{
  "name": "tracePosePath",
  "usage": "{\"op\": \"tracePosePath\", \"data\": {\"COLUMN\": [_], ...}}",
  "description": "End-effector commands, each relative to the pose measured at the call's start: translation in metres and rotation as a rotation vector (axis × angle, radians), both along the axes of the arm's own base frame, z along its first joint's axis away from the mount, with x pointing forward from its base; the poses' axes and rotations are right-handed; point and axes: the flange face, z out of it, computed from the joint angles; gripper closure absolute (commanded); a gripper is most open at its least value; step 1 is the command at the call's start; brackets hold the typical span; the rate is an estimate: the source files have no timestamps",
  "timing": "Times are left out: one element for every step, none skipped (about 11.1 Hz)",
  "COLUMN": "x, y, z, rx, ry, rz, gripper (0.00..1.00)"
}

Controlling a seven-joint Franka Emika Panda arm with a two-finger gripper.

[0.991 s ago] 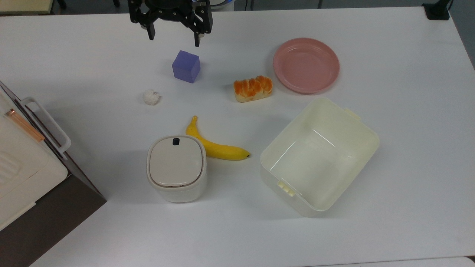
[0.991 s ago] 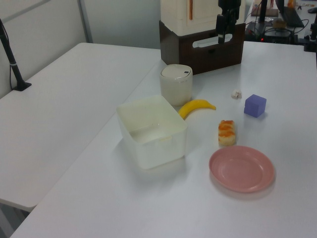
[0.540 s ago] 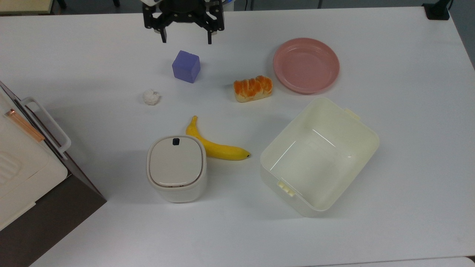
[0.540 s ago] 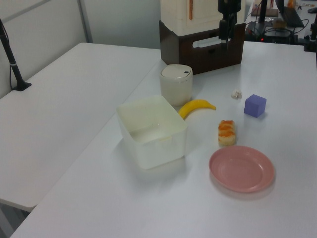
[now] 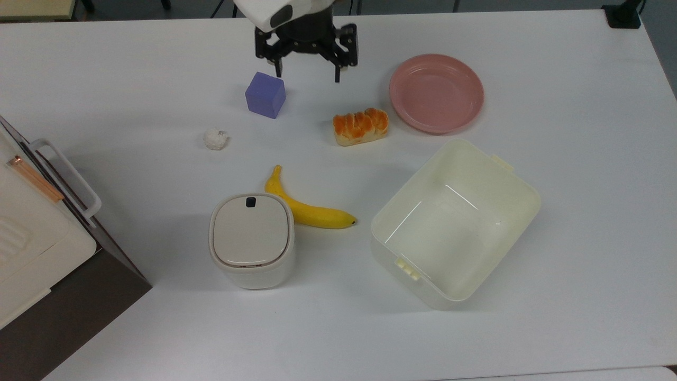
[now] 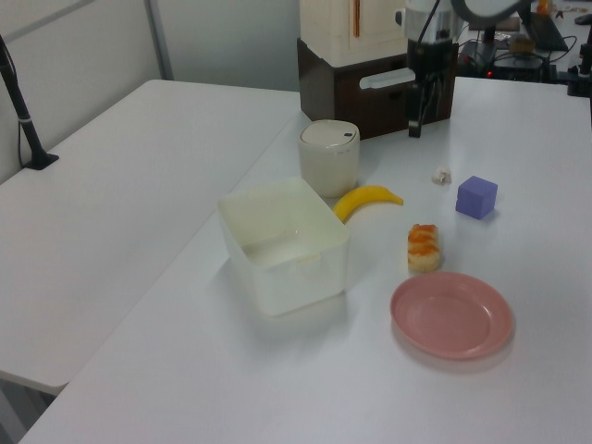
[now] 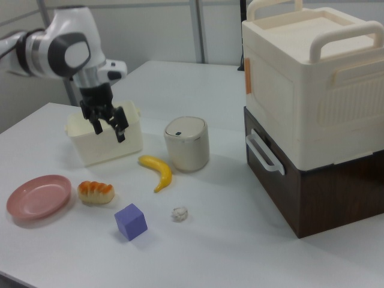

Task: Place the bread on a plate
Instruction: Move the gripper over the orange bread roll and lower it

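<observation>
The bread [image 5: 360,126], a small loaf with an orange-brown top, lies on the white table just left of the pink plate [image 5: 437,92] in the top view, not touching it. My gripper [image 5: 307,74] hangs open above the table, up and left of the bread and right of the purple cube [image 5: 265,94], holding nothing. In the right view the gripper [image 7: 109,132] hovers well above the bread [image 7: 96,192] and plate [image 7: 39,196]. The left view has the bread [image 6: 424,247] just beyond the plate [image 6: 451,314], with the gripper [image 6: 414,118] farther back.
A cream tub [image 5: 455,222] sits below the plate in the top view. A banana [image 5: 307,203] lies beside a small lidded bin [image 5: 251,239]. A white crumpled ball [image 5: 216,138] lies left of the bread. A large stacked box [image 7: 312,108] fills one table end.
My gripper has moved to the top view's right and a little down, from up-left of the purple cube to its upper right, nearer the bread. It stays open. The objects have not moved.
</observation>
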Motion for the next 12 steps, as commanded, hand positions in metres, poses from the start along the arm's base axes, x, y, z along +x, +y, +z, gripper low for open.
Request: {"op": "tracePosePath", "data": {"x": [-0.037, -0.041, -0.044, -0.048, -0.043, -0.041, -0.04, -0.041, -0.043, -0.044, -0.044, -0.045], "y": [0.02, 0.021, 0.025, 0.03, 0.037, 0.06, 0.071, 0.081, 0.091, 0.094, 0.096, 0.101], "z": [-0.04, -0.052, -0.063, -0.073, -0.083, -0.106, -0.126, -0.14, -0.15, -0.155, -0.163, -0.167], "rx": [0.002, -0.007, -0.009, -0.021, -0.041, -0.093, -0.149, -0.18, -0.195, -0.205, -0.219, -0.223], "ry": [-0.059, -0.057, -0.052, -0.056, -0.103, -0.122, -0.128, -0.127, -0.119, -0.117, -0.107, -0.104], "rz": [-0.205, -0.269, -0.323, -0.392, -0.455, -0.465, -0.476, -0.472, -0.456, -0.452, -0.444, -0.432], "gripper": [0.0, 0.0, 0.0, 0.0, 0.0, 0.0, 0.0, 0.0, 0.0, 0.0, 0.0, 0.0]}}
